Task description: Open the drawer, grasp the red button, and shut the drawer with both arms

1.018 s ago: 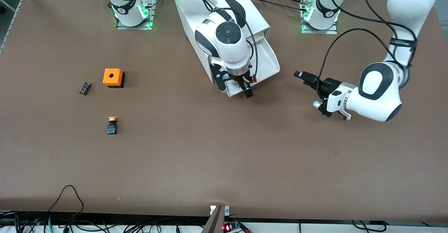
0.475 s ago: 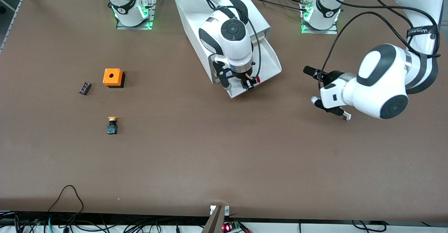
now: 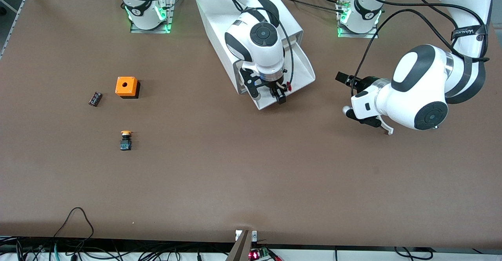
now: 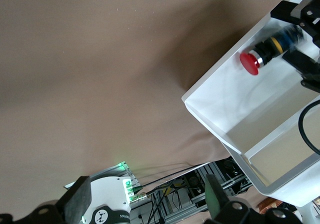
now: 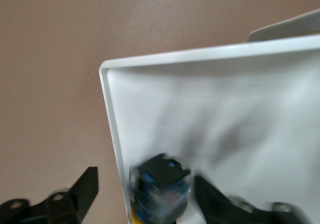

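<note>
1. Button (image 4: 270, 51) sits inside the pulled-out drawer (image 3: 302, 69), red cap sideways, black-and-blue body between my right gripper (image 3: 277, 95) fingers.
2. Those fingers stand either side of the body; whether they actually pinch it, I can't tell.
3. Left gripper (image 3: 345, 78) hangs spread wide and empty over bare table (image 3: 235, 174), beside the drawer toward the left arm's end.
4. Cabinet (image 3: 219, 14) is white; the drawer juts toward the front camera.

A square orange plastic box with a round hole in its top (image 3: 126, 86) sits on the brown bench (image 3: 251, 174) toward the right arm's end. Beside it lies a small flat black component (image 3: 95, 98). Nearer the front camera stands a yellow-capped push button with a black-and-blue body (image 3: 125, 140).
</note>
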Controlling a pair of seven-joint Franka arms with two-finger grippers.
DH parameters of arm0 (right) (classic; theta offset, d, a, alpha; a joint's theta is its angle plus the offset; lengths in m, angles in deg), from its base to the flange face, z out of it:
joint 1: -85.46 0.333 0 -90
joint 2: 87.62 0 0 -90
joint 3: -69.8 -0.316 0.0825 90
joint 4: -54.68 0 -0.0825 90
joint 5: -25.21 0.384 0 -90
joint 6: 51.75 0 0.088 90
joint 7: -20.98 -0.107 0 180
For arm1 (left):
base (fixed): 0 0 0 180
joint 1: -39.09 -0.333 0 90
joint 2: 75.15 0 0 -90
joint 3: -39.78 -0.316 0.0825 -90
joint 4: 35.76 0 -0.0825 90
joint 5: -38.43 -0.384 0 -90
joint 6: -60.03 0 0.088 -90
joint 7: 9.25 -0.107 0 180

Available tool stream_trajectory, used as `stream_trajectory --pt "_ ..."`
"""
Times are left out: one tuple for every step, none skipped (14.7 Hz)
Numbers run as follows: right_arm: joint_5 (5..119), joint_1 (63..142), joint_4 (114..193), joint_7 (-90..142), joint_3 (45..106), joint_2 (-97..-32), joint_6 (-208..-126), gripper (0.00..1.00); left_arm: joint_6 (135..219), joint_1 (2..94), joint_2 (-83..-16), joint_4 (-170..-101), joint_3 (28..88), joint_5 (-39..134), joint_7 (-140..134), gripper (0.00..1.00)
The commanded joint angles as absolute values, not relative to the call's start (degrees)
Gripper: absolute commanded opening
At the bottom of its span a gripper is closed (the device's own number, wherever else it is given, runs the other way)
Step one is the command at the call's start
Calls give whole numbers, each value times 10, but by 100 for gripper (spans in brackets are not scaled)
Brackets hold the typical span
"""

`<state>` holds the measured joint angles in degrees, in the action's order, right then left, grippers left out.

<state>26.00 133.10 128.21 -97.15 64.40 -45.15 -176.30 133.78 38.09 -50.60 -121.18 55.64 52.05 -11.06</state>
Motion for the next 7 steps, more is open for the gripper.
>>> stream_trajectory --pt "249 1337 1285 -992 648 -453 -1768 96 1325 381 -504 -1201 558 507 -107 100" --pt "249 1337 1285 -993 647 -453 -1767 95 1325 381 -504 -1201 558 507 -107 100" --pt "249 1337 1285 -993 647 -453 -1767 95 1325 381 -504 -1201 558 507 -108 100" --pt "249 1337 1285 -992 647 -453 -1766 91 1325 381 -504 -1201 558 507 -107 100" --pt "248 1337 1284 -989 648 -454 -1766 80 1325 381 -504 -1201 557 507 -108 100" --pt "248 1337 1284 -986 647 -456 -1766 66 1325 381 -504 -1201 557 507 -108 100" --pt "248 1337 1282 -984 647 -458 -1764 51 1325 381 -504 -1201 557 507 -108 100"
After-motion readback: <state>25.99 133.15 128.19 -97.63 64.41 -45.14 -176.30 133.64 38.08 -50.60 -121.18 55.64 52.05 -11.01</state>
